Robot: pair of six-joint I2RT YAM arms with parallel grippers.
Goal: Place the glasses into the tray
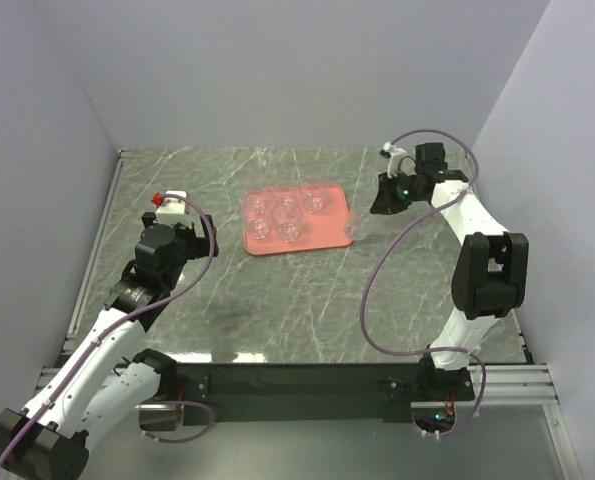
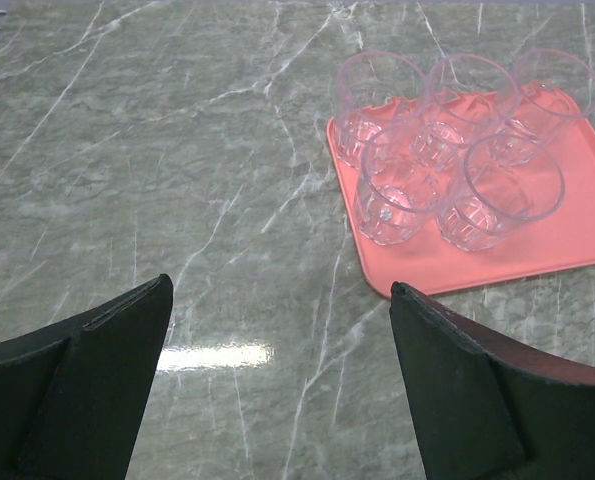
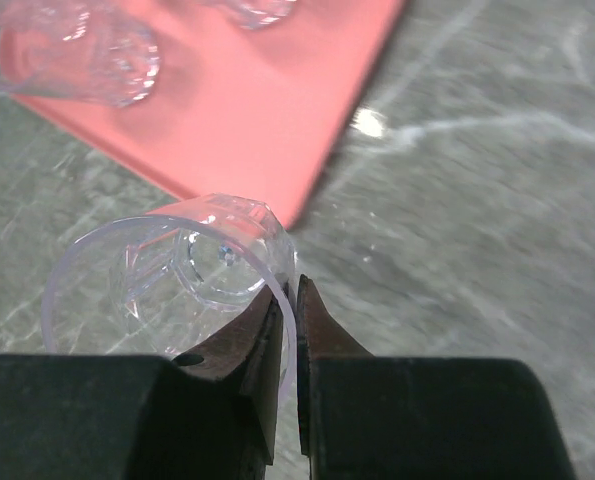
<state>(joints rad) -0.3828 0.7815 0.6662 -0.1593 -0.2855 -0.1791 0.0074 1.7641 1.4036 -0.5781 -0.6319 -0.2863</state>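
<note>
Salmon-pink, the tray (image 1: pixel 327 228) lies in the middle of the counter (image 1: pixel 277 300) and already carries five glasses (image 2: pixel 447 150). They stand grouped together, and some pink area is free on the side near the right claw (image 3: pixel 290 300). This claw is almost closed, its two fingers pinching the thin wall of a sixth glass (image 3: pixel 212 262) at the rim. The glass is tilted and sits just beside the tray's edge, not yet over it (whether it touches the counter I cannot tell). The left claw (image 2: pixel 280 290) is wide open, holds nothing, and hangs over the counter well apart from the tray.

I judge the step to be the carrying of this glass to the tray. The next move calls for bringing it over the free area, setting it upright without knocking the others, and then opening the fingers.
</note>
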